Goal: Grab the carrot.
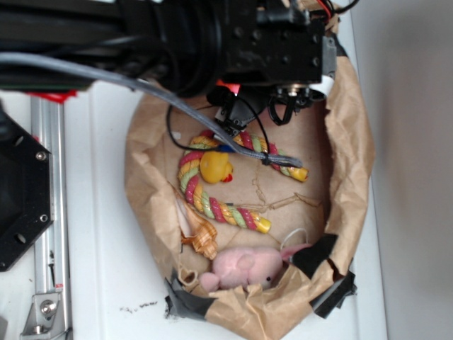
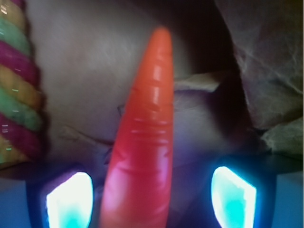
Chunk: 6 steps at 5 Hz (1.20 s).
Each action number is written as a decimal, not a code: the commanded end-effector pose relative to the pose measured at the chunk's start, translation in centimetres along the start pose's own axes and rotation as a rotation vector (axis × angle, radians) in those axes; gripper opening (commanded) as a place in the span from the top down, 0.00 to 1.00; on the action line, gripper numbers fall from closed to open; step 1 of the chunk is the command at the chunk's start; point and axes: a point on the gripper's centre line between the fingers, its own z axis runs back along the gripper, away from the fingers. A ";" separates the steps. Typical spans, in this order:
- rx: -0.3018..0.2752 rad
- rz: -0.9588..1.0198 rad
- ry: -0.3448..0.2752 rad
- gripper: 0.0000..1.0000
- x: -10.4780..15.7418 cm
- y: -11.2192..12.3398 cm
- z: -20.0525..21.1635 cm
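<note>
Fingers [image 2: 71,199] stood released astride the glossy orange tapered plastic carrot [image 2: 142,142], lying on crumpled brown paper [image 2: 85,71] beside the striped rope toy [image 2: 16,90]; advisable: descend slightly, clench squarely across the thick part.

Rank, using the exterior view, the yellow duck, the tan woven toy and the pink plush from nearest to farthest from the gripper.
1. Yellow duck: just below the gripper, inside the rope toy's curve.
2. Tan woven toy: lower left.
3. Pink plush: bottom of the bag.
</note>
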 end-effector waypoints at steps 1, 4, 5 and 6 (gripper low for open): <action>-0.072 0.031 -0.044 0.00 0.0 1.0 0.6; -0.206 -0.073 -0.018 0.00 2.1 0.0 0.2; -0.189 -0.037 -0.032 1.00 1.9 0.1 0.2; -0.149 -0.039 -0.040 1.00 1.5 0.0 0.4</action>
